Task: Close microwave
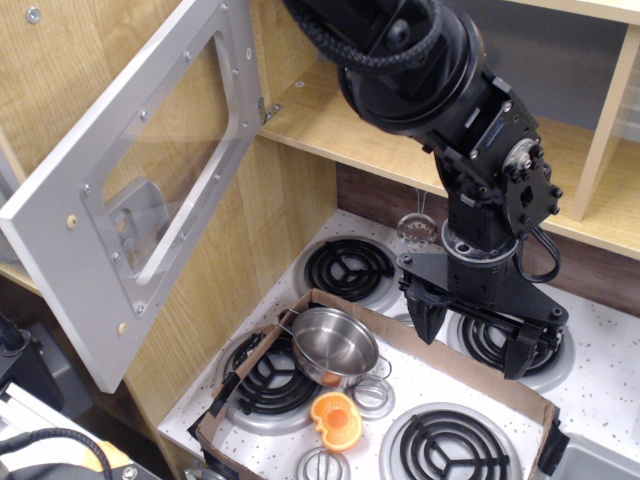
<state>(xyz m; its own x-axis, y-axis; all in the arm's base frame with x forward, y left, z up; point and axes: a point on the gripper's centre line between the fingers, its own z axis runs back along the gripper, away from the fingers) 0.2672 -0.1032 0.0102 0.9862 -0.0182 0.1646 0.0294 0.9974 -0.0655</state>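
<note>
- Microwave [130,190] door swung wide open, inner face showing.
- Gripper [470,345] fingers spread, empty, over stove.
- Push door's free edge; avoid steel pot [335,345].

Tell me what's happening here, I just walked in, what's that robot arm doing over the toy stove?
A black robot arm hangs over a toy stove, its gripper open and holding nothing, above the back burners. The microwave door, silver-grey with a clear window, is swung wide open at the upper left, apart from the gripper. So the microwave is not yet closed. On the stove sits a shallow cardboard tray with a small steel pot and an orange toy piece.
</note>
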